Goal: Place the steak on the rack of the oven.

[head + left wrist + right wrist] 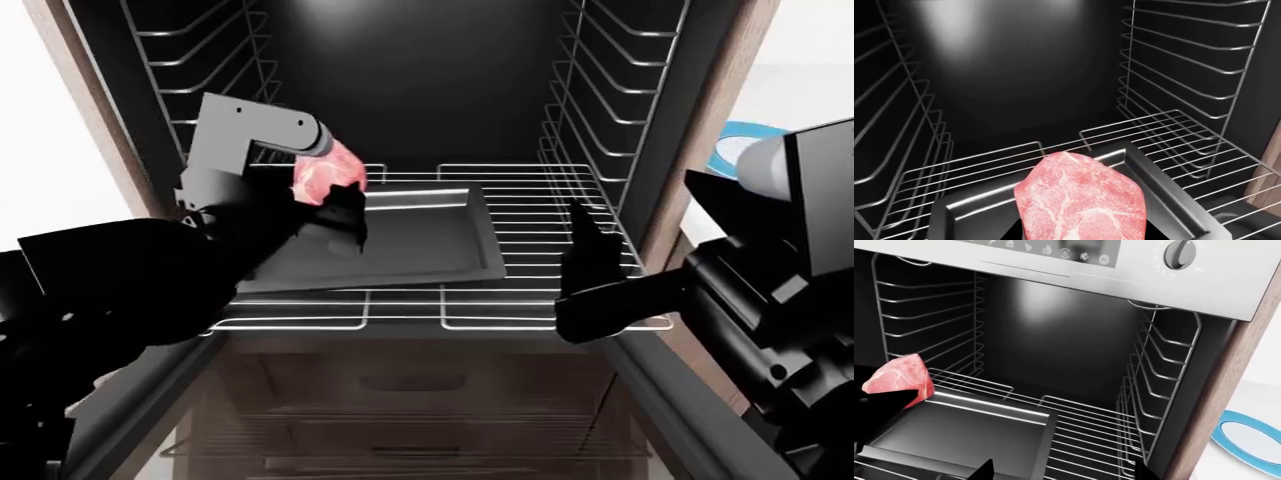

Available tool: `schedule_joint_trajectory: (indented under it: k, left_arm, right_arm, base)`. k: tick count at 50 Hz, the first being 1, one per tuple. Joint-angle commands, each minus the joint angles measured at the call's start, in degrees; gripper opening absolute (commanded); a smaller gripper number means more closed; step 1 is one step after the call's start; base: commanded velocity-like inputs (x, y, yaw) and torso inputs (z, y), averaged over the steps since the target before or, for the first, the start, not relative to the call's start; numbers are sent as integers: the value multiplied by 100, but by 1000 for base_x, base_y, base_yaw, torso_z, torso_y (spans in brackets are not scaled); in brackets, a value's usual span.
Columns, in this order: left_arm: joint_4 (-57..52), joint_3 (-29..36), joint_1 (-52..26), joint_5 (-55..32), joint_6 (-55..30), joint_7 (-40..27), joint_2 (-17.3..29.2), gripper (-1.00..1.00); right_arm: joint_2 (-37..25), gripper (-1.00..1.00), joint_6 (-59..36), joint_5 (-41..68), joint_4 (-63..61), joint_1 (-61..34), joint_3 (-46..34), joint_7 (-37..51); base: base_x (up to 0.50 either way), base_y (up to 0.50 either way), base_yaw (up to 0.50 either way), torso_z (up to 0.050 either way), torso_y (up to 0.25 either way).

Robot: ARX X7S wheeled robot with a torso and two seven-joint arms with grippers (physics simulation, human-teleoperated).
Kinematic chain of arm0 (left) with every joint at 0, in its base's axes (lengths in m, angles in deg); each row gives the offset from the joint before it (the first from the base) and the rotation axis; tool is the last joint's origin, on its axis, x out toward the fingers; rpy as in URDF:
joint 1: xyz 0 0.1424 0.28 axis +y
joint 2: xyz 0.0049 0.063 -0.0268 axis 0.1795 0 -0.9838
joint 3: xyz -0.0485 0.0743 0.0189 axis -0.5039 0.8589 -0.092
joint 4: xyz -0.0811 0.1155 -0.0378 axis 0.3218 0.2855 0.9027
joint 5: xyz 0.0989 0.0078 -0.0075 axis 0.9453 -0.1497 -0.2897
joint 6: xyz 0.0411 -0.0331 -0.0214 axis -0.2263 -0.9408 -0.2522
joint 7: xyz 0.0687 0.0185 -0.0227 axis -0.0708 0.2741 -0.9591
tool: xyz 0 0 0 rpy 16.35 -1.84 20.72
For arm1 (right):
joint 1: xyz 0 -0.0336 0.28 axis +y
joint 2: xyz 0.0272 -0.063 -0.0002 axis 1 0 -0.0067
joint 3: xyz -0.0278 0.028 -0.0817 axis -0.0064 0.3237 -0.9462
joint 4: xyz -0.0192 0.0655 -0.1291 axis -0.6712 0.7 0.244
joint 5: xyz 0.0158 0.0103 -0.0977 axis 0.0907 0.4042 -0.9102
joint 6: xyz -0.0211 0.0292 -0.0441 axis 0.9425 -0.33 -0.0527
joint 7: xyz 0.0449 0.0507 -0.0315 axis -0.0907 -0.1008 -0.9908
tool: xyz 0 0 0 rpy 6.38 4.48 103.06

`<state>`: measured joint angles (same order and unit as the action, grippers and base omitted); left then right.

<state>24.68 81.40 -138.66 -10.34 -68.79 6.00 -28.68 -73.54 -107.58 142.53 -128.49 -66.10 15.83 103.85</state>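
Note:
My left gripper (328,192) is shut on the steak (327,172), a red-pink marbled lump. It holds the steak inside the oven (400,80), just above the far left part of the flat black tray (414,240) that lies on the silver wire rack (547,215). The left wrist view shows the steak (1081,200) close up over the tray (1164,200) and rack (1174,135). My right gripper (577,272) stands open and empty at the rack's front right. From the right wrist view (1064,472) I see the steak (899,377), tray (954,430) and rack (1081,425).
Wire side rails (601,90) climb both cavity walls. The open oven door (400,440) sits below the rack. The brown wood frame (727,90) borders the oven, with a blue-rimmed white plate (1247,440) on the counter to its right. A silver control panel with a knob (1179,253) runs above.

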Motion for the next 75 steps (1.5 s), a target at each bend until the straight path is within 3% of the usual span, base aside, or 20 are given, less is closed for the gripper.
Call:
schedule_joint_trajectory:
  k: [1, 31, 57, 75]
  left_arm:
    - [683, 311, -276, 425, 158, 227, -305, -100]
    - [3094, 825, -1019, 1151, 550, 956, -1143, -100]
    - [4281, 1408, -1296, 1910, 1177, 1436, -1489, -100]
    - [4723, 1529, -1268, 1954, 1223, 1648, -1632, -100]
  right_arm:
    - [68, 100, -48, 75, 110, -142, -94, 11]
    - [138, 100, -66, -57, 188, -126, -199, -80]
    - [25, 100, 66, -33, 11, -14, -166, -15]
    - [7, 100, 130, -148, -25, 112, -141, -104]
  base:
    - [0, 0, 0, 0, 0]
    - [0, 0, 0, 0, 1]
    - [0, 0, 0, 0, 0]
    - [0, 0, 0, 1, 1]
